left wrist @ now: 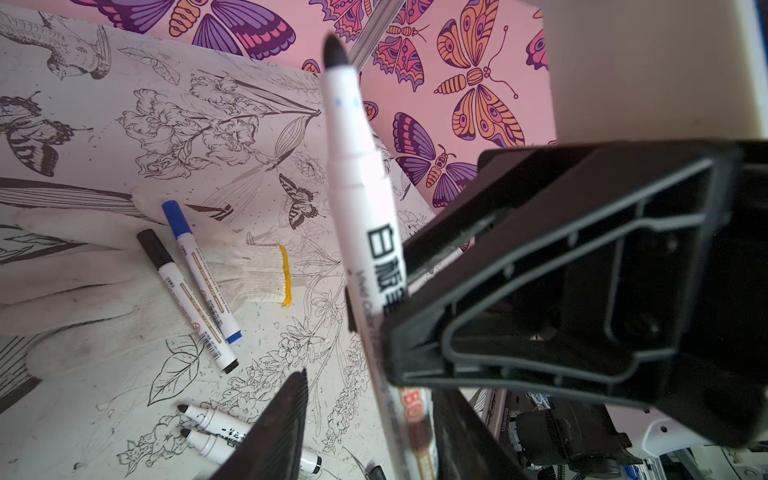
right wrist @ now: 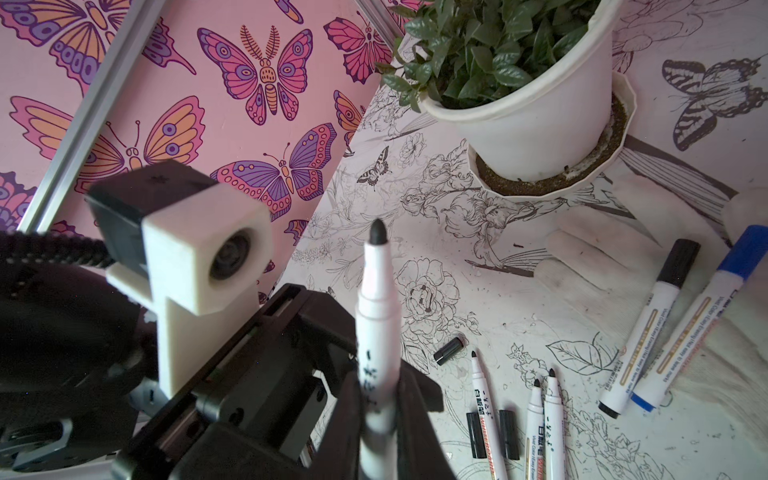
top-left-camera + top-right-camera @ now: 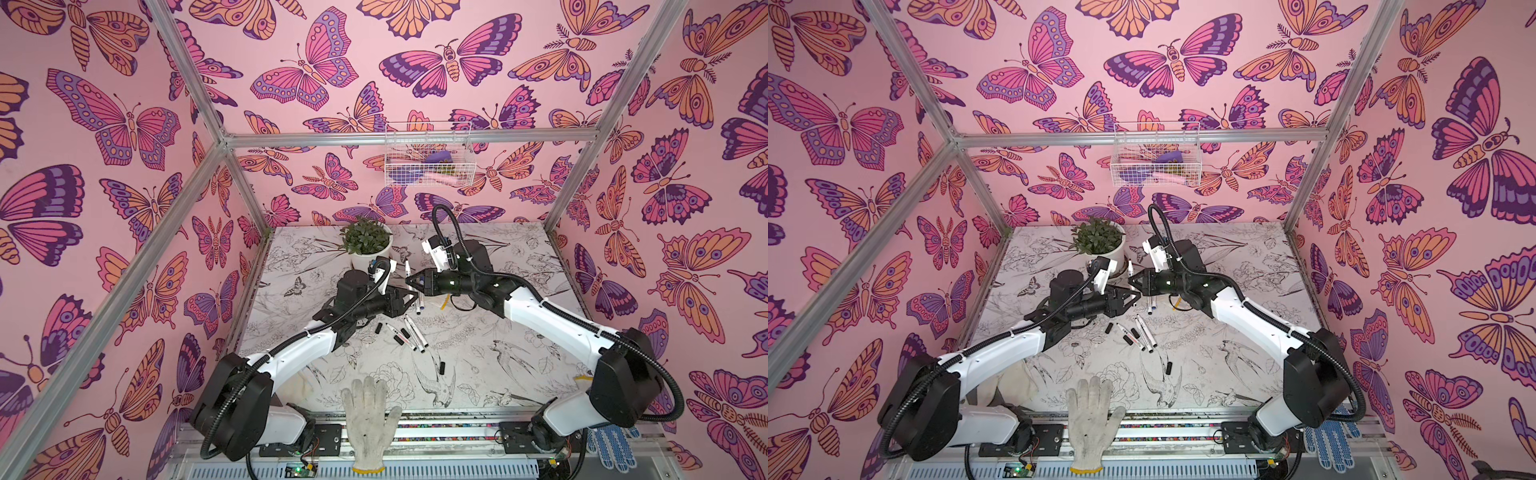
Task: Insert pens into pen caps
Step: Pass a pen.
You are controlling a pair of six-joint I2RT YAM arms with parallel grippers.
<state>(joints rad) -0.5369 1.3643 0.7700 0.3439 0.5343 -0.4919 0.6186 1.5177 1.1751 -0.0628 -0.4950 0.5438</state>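
Between the closed fingers of the right hand (image 2: 380, 415) stands the held pen (image 2: 376, 316), a slim white barrel with dark print and a bare, rounded black tip. Its long axis runs crosswise to that hand's fingers, with the tip pointing up and away from the hand and the tail hidden beneath it. Directly opposite, almost nose to nose with it in both top views, the left hand (image 1: 370, 424) has its fingers apart on either side of the same barrel, on the tail side of the right hand's grip. A gap shows beside the barrel, so it does not read as gripping. Neither hand carries a cap. Loose pen caps (image 2: 449, 351), short black cylinders, lie on the counter (image 2: 457, 249) below both hands and towards the arm bases, scattered among three uncapped pens (image 2: 536, 424) lying roughly parallel. The left hand looks slightly nearer to them. Almost under the two hands, two capped pens (image 2: 648, 332), one black-topped and one blue, rest side by side on a white glove (image 1: 104, 291). Whichever hand fetches a cap would probably need to bring its open end in line with the barrel's axis, over the bare tip, while the other hand steadies the pen.
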